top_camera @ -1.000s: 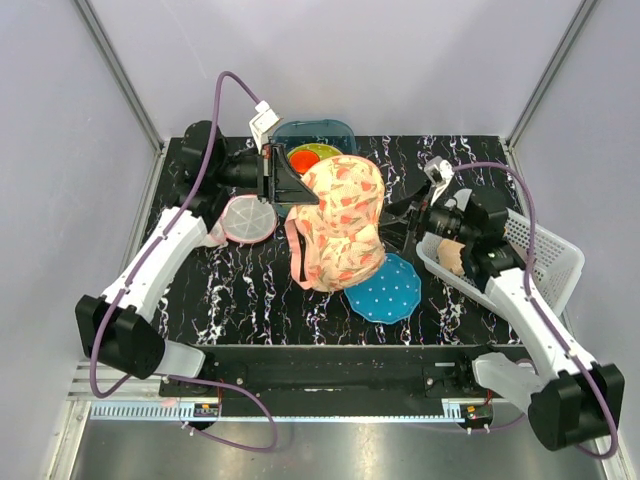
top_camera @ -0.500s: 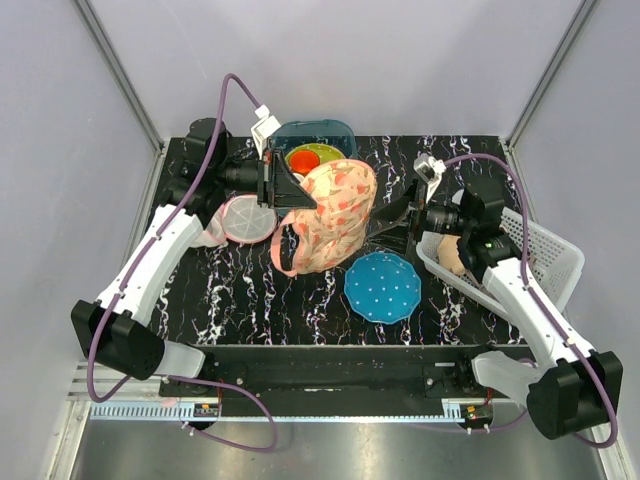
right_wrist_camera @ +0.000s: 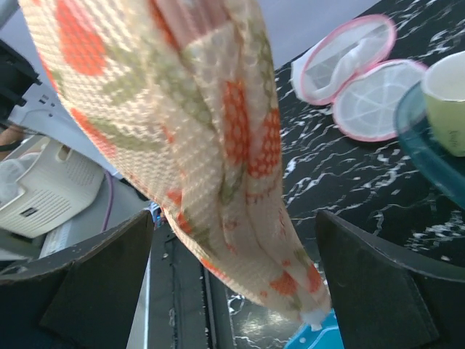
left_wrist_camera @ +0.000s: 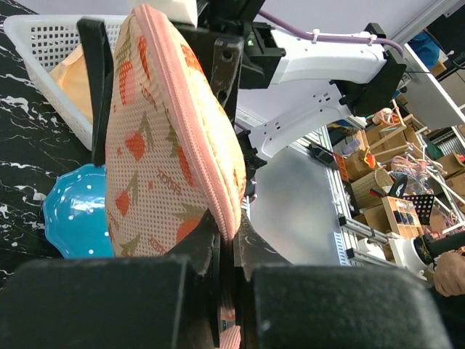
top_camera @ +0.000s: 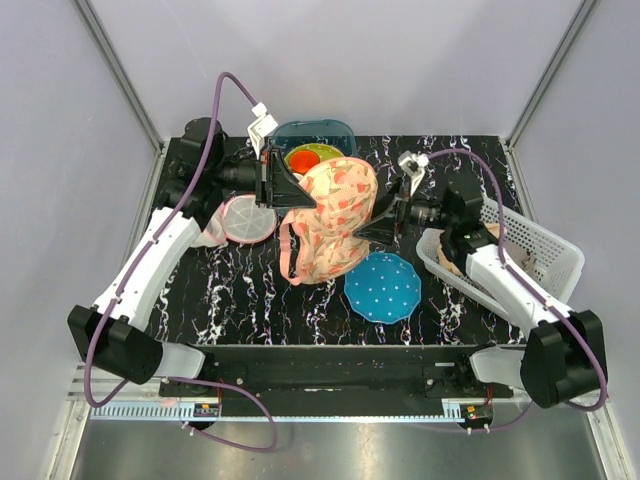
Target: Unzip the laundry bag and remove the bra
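I see the laundry bag (top_camera: 335,215) lifted over the middle of the black marbled table (top_camera: 250,290), between the two arms. The left gripper (top_camera: 288,190) holds it: in the left wrist view its fingers (left_wrist_camera: 207,251) are pressed together on the pink zipped edge of the bag, and the bag stands up from them on its edge, with the peach mesh side and its red and green prints turned to the camera. The right gripper (top_camera: 385,222) is at the other side of the bag with its fingers wide apart. In the right wrist view the fabric hangs down between the two fingers (right_wrist_camera: 87,283), and I cannot tell if either one touches it. From above, the pink strap (top_camera: 290,255) hangs in a loop at the lower left of the bag. The low end of the bag comes just beside the blue plate (top_camera: 382,286). A white mesh round piece with pink rim (top_camera: 247,219) lies on the table to the left, under the left arm. A white basket (top_camera: 540,250) stands at the right edge, and a teal container (top_camera: 315,135) is behind the bag.
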Controlling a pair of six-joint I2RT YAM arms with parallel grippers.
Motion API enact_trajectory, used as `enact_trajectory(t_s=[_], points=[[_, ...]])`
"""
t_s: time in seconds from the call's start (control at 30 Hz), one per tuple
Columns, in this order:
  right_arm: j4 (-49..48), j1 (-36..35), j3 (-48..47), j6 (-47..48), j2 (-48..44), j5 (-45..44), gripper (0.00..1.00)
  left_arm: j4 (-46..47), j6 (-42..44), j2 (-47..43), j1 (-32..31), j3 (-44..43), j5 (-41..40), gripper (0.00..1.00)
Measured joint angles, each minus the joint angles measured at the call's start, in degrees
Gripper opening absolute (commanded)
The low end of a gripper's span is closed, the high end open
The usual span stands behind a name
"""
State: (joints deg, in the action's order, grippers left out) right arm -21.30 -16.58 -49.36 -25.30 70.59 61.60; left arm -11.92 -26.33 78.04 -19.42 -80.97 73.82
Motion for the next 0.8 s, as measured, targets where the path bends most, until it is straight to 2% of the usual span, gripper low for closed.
enact_trajectory(t_s=[0.1,0.17,0.23,0.27,0.3,0.33,0.43,0.47,0.6,0.8], points=[[-1.14,-3.08,-0.02,-0.68,2.54,-0.02,1.00,1.36,-0.81,0.00,-0.07,0.15,0.26,0.00],[-1.11,-4.81,-0.02,-0.72,3.82,-0.48,0.95,2.29,-1.33,0.00,-0.09,0.42,0.57,0.00],[-1.03,-5.42,-0.02,-0.68,4.44,-0.92,0.69,2.60,-1.79,0.02,-0.11,0.48,0.59,0.00],[-0.87,-5.42,-0.02,-0.48,4.46,-1.03,0.51,2.60,-1.81,0.02,-0.13,0.48,0.55,0.00],[-0.74,-5.42,-0.02,-0.26,4.44,-1.11,0.17,2.51,-1.60,0.09,-0.13,0.48,0.48,0.00],[-0.50,-5.40,-0.04,-0.26,4.35,-1.33,0.02,2.10,-0.96,0.24,-0.11,0.37,0.17,0.17],[2.12,-5.44,-0.17,0.50,3.52,-4.15,0.00,-3.06,2.93,2.69,-0.13,-2.12,-3.80,0.62],[4.15,-5.44,-0.24,1.29,3.02,-6.34,0.00,-5.40,4.07,4.33,-0.17,-4.13,-5.46,0.82],[14.14,-5.44,-1.99,3.28,2.80,-16.17,0.00,-14.27,7.34,12.09,-0.28,-12.11,-16.61,0.94],[29.27,-5.44,-8.20,-3.50,4.26,-34.62,0.00,-22.03,8.35,11.28,-1.68,-10.38,-37.68,0.94]])
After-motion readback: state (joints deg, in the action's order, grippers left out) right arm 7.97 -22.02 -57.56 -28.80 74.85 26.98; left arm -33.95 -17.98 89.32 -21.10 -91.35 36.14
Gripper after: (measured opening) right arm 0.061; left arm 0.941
